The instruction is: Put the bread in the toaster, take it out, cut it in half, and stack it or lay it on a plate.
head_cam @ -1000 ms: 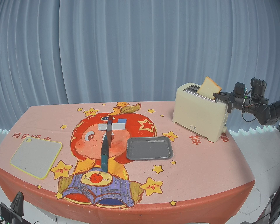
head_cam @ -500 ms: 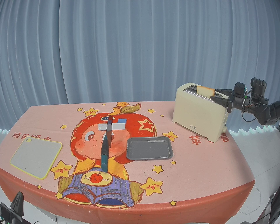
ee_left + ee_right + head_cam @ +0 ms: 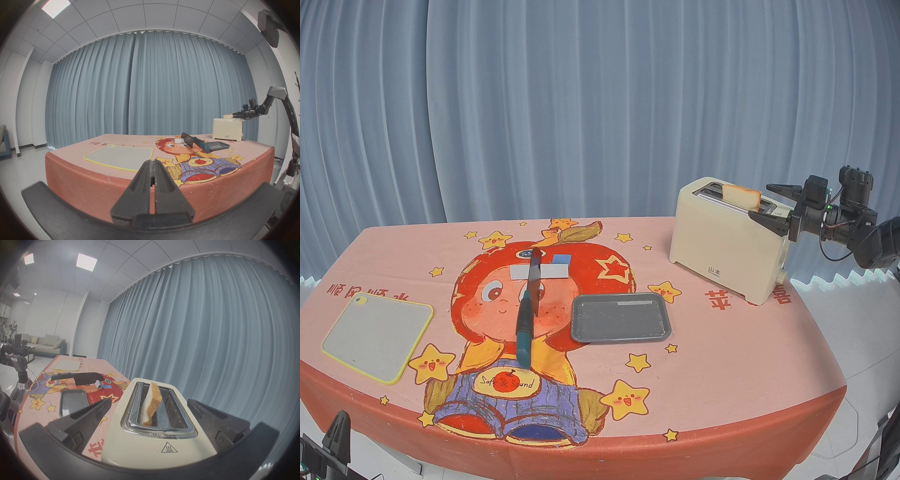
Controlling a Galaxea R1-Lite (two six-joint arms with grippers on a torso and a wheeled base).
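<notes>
While the bread (image 3: 152, 402) leans in the toaster (image 3: 140, 446) slot, the right end effector (image 3: 761, 200) gapes wide, empty.

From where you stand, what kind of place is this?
Probably a test or demo room, not a real kitchen: one table stands before a full-wall curtain, under a tiled office ceiling.

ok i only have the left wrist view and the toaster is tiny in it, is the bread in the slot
observer: yes, the bread stands in the toaster slot, its top poking above the rim
operator: is the right gripper holding it
observer: no, the right gripper is open, one finger on either side of the toaster top, not touching the bread
operator: toaster top clean
observer: no, a few crumbs lie beside the slot
</notes>
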